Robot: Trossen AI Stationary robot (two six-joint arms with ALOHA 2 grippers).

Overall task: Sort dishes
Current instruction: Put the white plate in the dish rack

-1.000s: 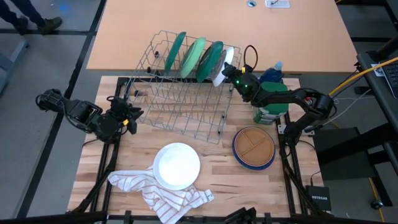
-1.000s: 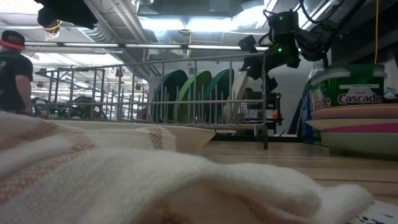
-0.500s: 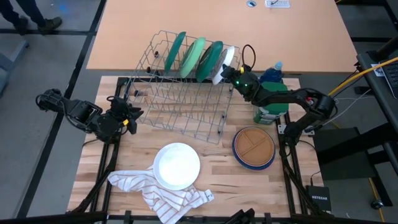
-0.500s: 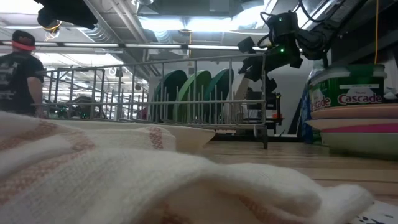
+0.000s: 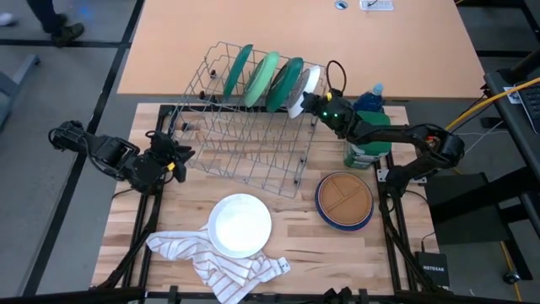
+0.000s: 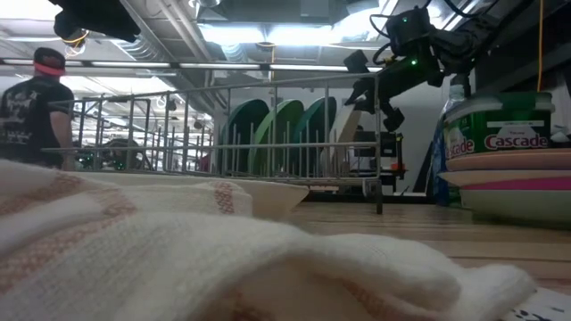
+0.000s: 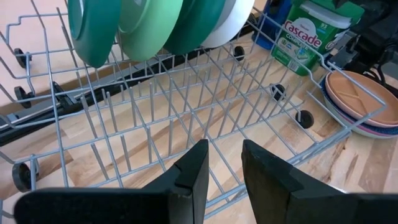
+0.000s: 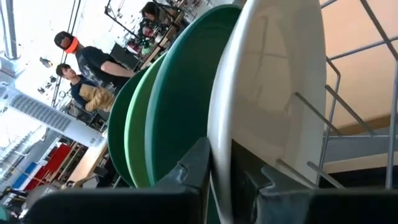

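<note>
Since a second ago your right arm has stretched out, elbow shifted outward, while the white plate leans a bit more; the left arm hasn't budged.

Left to right: your left gripper point(image 5: 179, 155) waits at the rack's point(image 5: 221, 145) left end, fingers point(image 7: 189, 177) slightly parted, holding nothing. A white bowl point(image 5: 240, 225) sits on the striped cloth point(image 5: 221, 268) up front. Racked on edge: dark green plate point(image 5: 238, 71), light green plate point(image 5: 262, 76), a second dark green plate point(image 5: 287, 81), then the white plate point(image 5: 305, 86). Your right gripper point(image 5: 316, 102) is clenched on that white plate's rim. Tan divided plate point(image 5: 345, 198) tops the stack beside the rack, near the Cascade tub point(image 6: 496, 129).
</note>
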